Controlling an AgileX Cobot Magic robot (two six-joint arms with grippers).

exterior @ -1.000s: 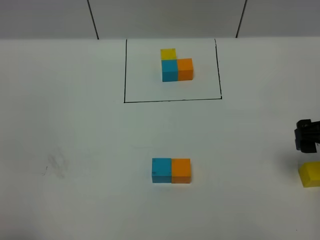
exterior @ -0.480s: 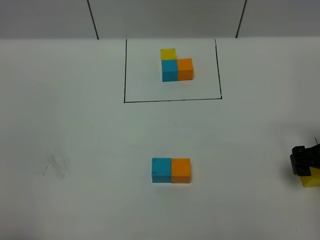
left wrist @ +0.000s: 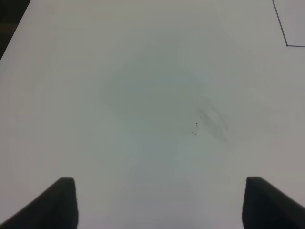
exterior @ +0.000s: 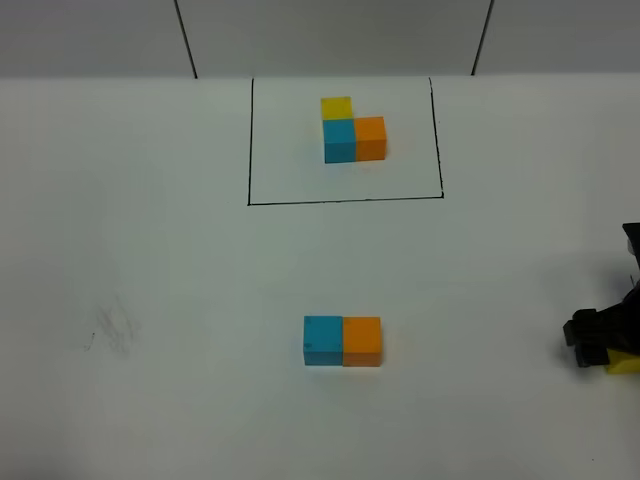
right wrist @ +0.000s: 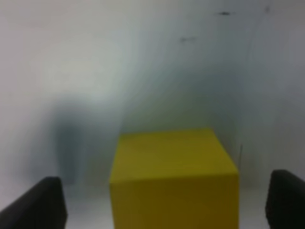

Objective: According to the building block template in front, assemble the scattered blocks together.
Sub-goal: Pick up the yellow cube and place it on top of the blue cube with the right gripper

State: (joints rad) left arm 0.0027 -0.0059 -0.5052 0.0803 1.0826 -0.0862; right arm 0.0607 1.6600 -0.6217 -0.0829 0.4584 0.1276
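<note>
1. The yellow cube [right wrist: 174, 176] sits at the right edge of the white bench [exterior: 150, 250]. The right gripper [right wrist: 167, 202] straddles it, released, with its fingers clear of both sides.
2. The sky-blue cube [exterior: 323, 340] and orange cube [exterior: 362, 341] touch side by side mid-bench.
3. The building block template [exterior: 352, 133] lies farther back, inside a black drawn rectangle [exterior: 340, 201].
4. The left gripper [left wrist: 159, 205] gapes empty near a grey smudge [left wrist: 212, 125].
5. Behind stands a grey wall [exterior: 330, 35] with dark seams.

The block template [exterior: 350, 132] sits inside the drawn rectangle [exterior: 345, 201] at the back of the table [exterior: 150, 260], two loose blocks [exterior: 342, 341] touch side by side before it, and a third block [right wrist: 174, 176] lies far right.
</note>
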